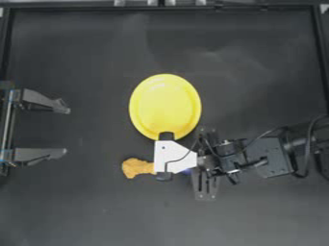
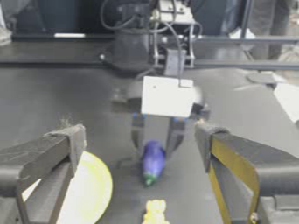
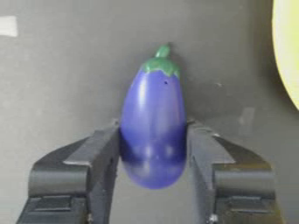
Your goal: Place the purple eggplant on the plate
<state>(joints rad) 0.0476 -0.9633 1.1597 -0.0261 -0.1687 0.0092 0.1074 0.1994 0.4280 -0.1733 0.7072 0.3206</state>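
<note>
Where the top view looks down, my right end effector point(image 1: 166, 157) sits just below the round bright yellow plate point(image 1: 165, 105), beside a lumpy orange-tan piece point(image 1: 137, 167) on the dark tabletop point(image 1: 70, 202). My left end effector point(image 1: 64, 129) waits wide at the left. Right wrist view: my jaws clamp the glossy blue-purple eggplant point(image 3: 153, 124), its green stem pointing away.

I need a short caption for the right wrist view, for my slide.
Right gripper shut on the purple eggplant, green stem pointing away, beside the yellow plate.
</note>
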